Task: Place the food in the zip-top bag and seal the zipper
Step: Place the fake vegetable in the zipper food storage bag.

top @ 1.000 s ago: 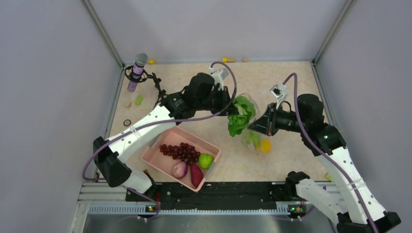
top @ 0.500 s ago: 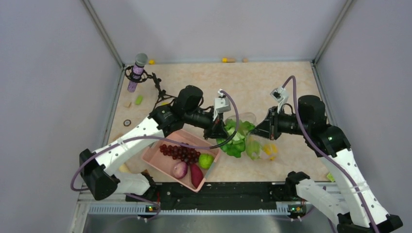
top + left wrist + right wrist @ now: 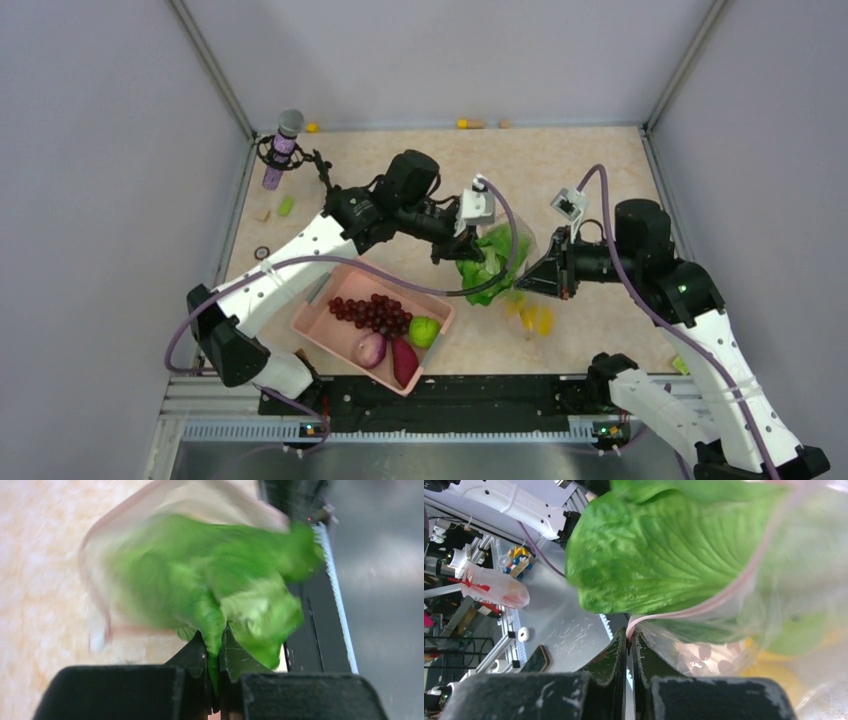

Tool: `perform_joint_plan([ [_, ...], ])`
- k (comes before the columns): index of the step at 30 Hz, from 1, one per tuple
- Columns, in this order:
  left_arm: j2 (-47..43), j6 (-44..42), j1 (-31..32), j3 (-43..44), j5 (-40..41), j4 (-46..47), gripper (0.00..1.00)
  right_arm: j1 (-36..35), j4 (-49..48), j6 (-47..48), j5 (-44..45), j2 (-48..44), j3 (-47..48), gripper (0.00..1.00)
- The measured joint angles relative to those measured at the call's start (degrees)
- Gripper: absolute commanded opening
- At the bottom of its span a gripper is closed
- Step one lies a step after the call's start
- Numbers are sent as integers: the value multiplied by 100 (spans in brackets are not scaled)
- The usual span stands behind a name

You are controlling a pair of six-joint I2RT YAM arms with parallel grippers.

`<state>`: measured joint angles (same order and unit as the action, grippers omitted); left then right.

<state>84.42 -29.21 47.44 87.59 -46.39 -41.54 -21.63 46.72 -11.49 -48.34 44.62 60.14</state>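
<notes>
My left gripper [image 3: 462, 248] [image 3: 214, 647] is shut on the green lettuce [image 3: 488, 262] [image 3: 200, 575], which sits in the mouth of the clear zip-top bag [image 3: 520, 290] [image 3: 804, 580]. My right gripper [image 3: 545, 277] [image 3: 630, 639] is shut on the bag's pink zipper strip [image 3: 704, 605] and holds the mouth up. Yellow fruit [image 3: 535, 318] [image 3: 774, 670] and a green fruit [image 3: 799, 635] show inside the bag. Dark grapes [image 3: 372, 312], a green round fruit [image 3: 424, 331], a purple onion [image 3: 369, 349] and a reddish sweet potato [image 3: 404, 361] lie in the pink basket [image 3: 320, 315].
A microphone on a black stand [image 3: 283, 145] is at the back left. Small blocks [image 3: 286, 205] lie by the left wall and more [image 3: 470, 124] along the back wall. The black rail [image 3: 450, 392] runs along the near edge.
My left gripper moved toward the near edge with the lettuce, then back toward the bag mouth. The bag shifted a little toward the near edge with my right gripper.
</notes>
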Motion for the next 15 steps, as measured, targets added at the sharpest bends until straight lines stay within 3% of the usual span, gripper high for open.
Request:
perform_joint_plan([
  [5, 168, 1836, 17, 9, 1528, 927, 0, 0, -229, -339, 138, -55, -4, 0],
  [8, 450, 2929, 17, 129, 2046, 1137, 0, 0, -562, -767, 273, -186, -15, 0],
  [12, 870, 3812, 20, 168, 1991, 1309, 0, 0, -946, -1228, 437, -350, -24, 0],
  [15, 1019, 3915, 24, 160, 1464, 1333, 0, 0, -1034, -1370, 551, -376, -61, 0],
])
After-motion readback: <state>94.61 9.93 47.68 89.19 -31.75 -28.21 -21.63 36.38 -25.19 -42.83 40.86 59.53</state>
